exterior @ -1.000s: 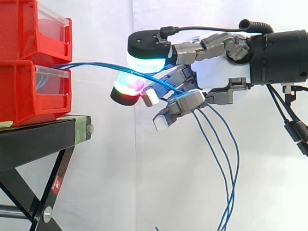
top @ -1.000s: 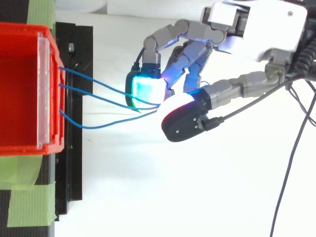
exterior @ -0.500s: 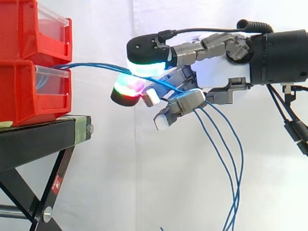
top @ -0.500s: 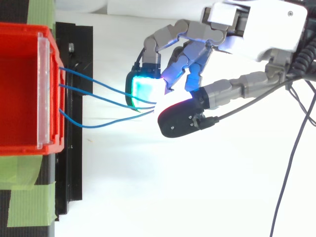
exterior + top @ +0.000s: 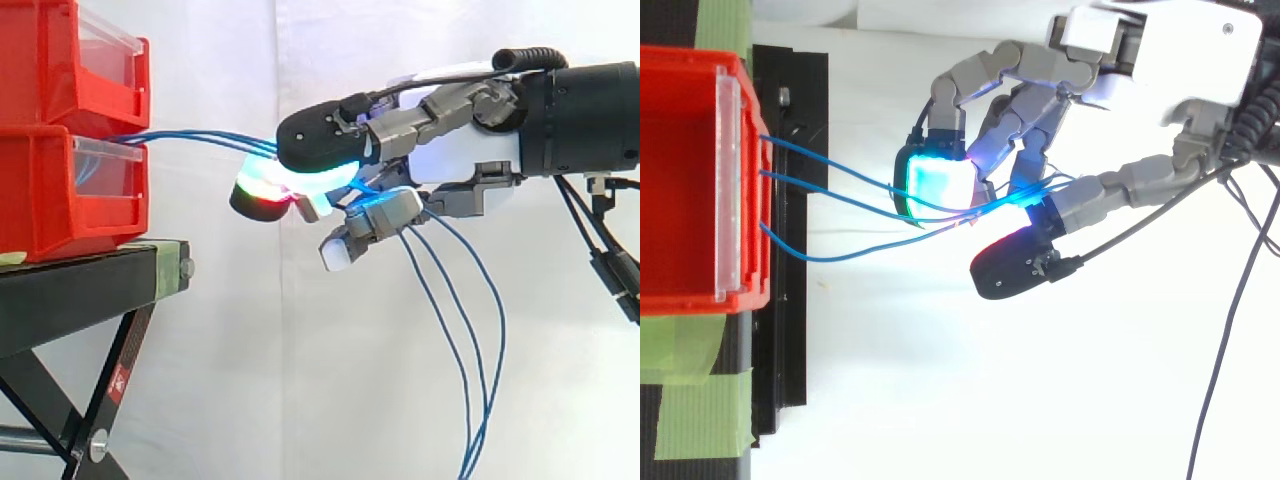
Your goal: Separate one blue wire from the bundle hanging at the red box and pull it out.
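— So, from the side: where does the hand [image 5: 465,165] sit?

— Out at 3 o'clock from the stacked red bins [image 5: 70,130], which stand on the black stand [image 5: 90,290] before the white curtain [image 5: 250,380]. It is well clear of them, in the air.

— And the blue wires [image 5: 190,136]?

— They leave the front of the lower bin, run toward 3 o'clock into the hand, then come out under the palm and hang toward 6 o'clock in long loops.

— Is it gripping them?

— No. The thumb [image 5: 320,140] stands off to the side of a red-and-green glowing pad [image 5: 262,192], with the wires not pinched between. The other fingers curl below.

— From above, then?

— The hand [image 5: 1180,60] reaches in from 2 o'clock. Three blue wires [image 5: 840,195] leave the red bin [image 5: 700,305] at 9 o'clock, spread apart there, and draw together at a cyan pad [image 5: 940,185]. The thumb [image 5: 1015,268] lies at 5 o'clock of that pad.

— Anything else down there?

— Green tape [image 5: 690,410] at 7 o'clock, beside the stand [image 5: 790,330].
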